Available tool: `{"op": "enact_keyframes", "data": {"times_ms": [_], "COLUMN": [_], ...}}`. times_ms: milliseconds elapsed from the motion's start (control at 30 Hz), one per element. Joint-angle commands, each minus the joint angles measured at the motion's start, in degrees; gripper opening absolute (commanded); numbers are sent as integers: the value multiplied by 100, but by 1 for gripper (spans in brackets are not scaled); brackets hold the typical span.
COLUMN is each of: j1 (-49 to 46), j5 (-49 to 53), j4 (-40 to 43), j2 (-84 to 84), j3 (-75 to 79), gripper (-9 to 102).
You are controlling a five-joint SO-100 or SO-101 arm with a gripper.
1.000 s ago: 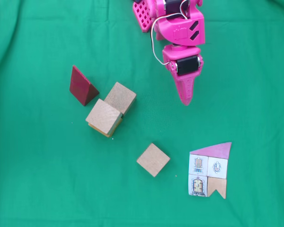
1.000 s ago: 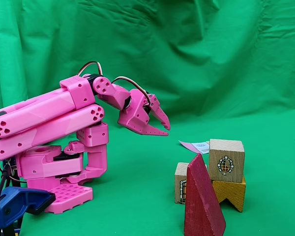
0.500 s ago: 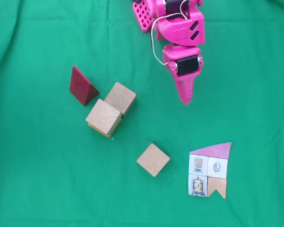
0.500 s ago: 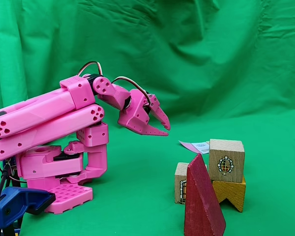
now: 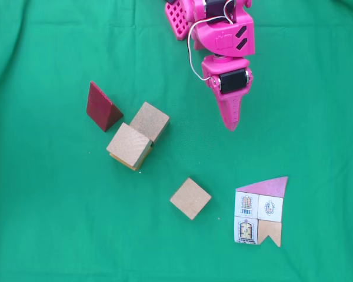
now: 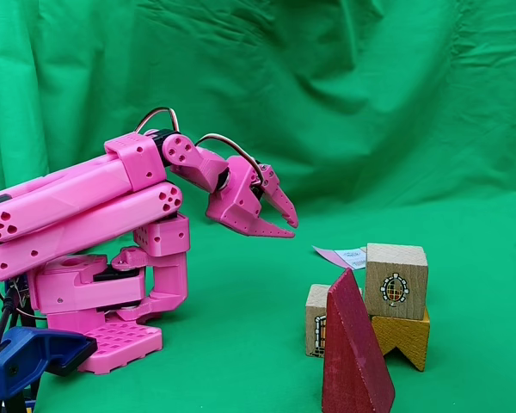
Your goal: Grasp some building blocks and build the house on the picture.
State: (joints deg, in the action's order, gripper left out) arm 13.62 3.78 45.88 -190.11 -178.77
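Dark red wedge lies left on the green surface, beside two wood cubes touching; one of them sits atop a yellow notched block. Third cube apart, near paper house picture. Pink tool hovers, tips together, empty.
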Motion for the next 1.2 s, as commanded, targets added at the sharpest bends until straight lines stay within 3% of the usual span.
{"op": "enact_keyframes", "data": {"times_ms": [0, 600, 1167], "j1": [-53, -457, -1336], "j5": [44, 835, 2479], "j4": [9, -79, -88], "j2": [483, 4825, 8033], "j3": [536, 4157, 6715], "gripper": [0, 0, 0]}}
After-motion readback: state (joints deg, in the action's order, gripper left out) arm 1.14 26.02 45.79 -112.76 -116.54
